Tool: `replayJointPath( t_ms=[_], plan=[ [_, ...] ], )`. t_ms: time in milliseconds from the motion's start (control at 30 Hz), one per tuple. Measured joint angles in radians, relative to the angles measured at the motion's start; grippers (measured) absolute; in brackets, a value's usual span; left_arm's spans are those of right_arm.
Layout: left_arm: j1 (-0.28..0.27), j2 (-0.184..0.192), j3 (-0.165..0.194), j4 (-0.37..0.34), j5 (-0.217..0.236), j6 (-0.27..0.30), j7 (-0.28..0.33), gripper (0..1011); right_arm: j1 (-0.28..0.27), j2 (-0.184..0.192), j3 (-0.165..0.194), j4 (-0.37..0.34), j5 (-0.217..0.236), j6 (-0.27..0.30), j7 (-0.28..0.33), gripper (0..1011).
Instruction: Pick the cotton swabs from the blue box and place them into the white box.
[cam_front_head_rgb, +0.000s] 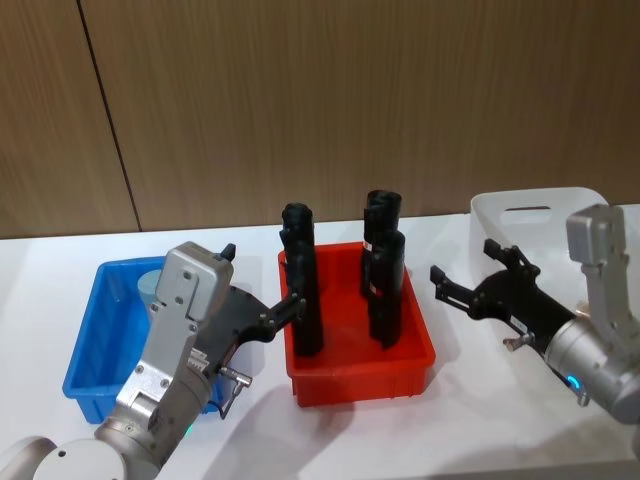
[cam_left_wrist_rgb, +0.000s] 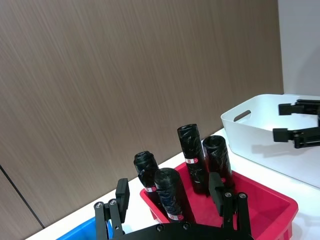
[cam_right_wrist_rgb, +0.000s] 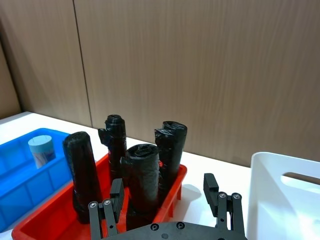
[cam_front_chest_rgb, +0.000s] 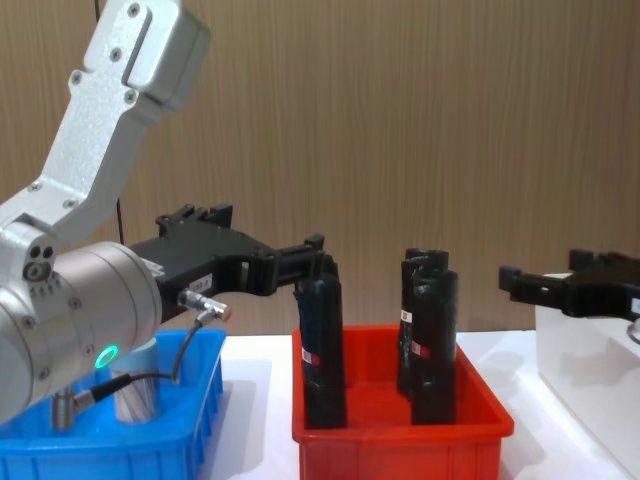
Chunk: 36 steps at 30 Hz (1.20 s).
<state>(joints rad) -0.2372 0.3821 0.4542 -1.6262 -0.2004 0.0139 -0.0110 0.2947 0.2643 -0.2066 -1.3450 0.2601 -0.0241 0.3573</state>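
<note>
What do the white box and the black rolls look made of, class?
The white box: likely moulded plastic, smooth, faintly translucent walls with a cut handle slot. The black rolls: probably thin plastic film, glossy and crinkled, wound tight.

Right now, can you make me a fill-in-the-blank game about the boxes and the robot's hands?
The blue box, with the cotton swabs inside, stands on the robot's ___ side.
The red bin holds ___ black rolls.
The white box stands on the robot's ___ side.
The left gripper and right gripper are both ___, not shut.
Missing words: left, four, right, open.
</note>
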Motion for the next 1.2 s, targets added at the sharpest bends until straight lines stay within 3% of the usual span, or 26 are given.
replayJointPath(
  t_ms=[567, 1200],
  plan=[
    [0.000, 0.000, 0.000, 0.000, 0.000, 0.000, 0.000, 1004, 0.190, -0.056, -0.018, 0.268, 0.014, -0.053, 0.193, 1002],
    [0.000, 0.000, 0.000, 0.000, 0.000, 0.000, 0.000, 1004, 0.353, -0.109, -0.038, 0.543, 0.010, -0.133, 0.296, 1002]
  ],
)
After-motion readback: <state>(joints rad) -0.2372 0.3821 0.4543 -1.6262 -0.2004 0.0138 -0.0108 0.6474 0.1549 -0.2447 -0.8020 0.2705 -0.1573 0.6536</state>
